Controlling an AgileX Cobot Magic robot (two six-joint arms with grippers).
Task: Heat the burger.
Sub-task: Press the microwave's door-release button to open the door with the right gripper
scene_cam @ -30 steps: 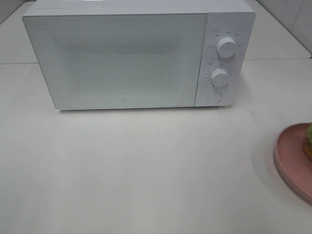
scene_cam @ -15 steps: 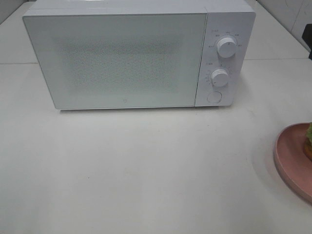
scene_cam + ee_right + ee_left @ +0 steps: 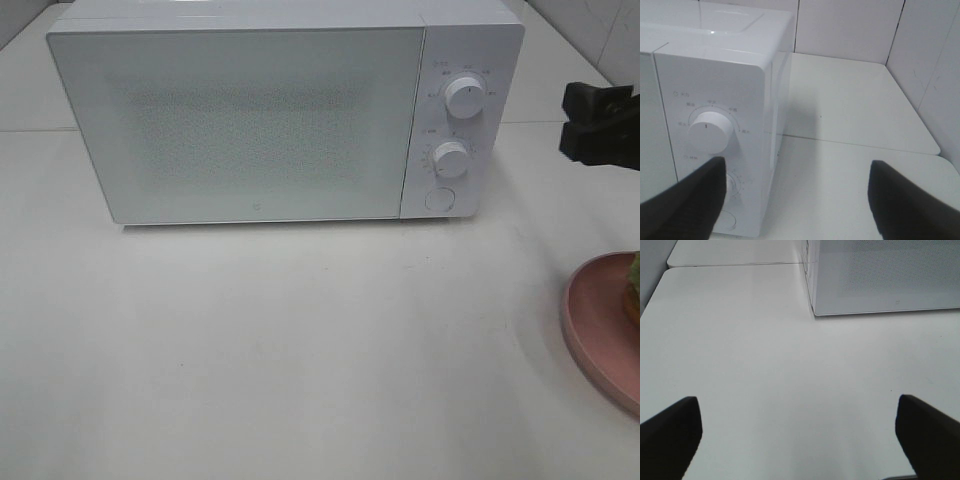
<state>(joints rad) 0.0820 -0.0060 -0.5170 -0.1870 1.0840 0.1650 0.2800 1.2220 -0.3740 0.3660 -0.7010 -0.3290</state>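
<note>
Burger (image 3: 633, 285) sits on its pink plate (image 3: 592, 322) at the right edge of the counter (image 3: 300, 350), well apart from the shut microwave (image 3: 250, 120), so I judge the door has to open first. My right pincer (image 3: 577, 123) hangs spread and empty near the control panel, probably lined up for the door button (image 3: 439, 199). My left pincer (image 3: 797, 440) hovers spread over the counter, holding nothing.

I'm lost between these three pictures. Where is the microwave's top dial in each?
Exterior high: top dial on the panel of the microwave, right of its door.
Left wrist: not in it; only the door's lower corner shows.
Right wrist: top dial close up, on the panel near the front corner edge.
Shared landmark: the microwave's white body.
</note>
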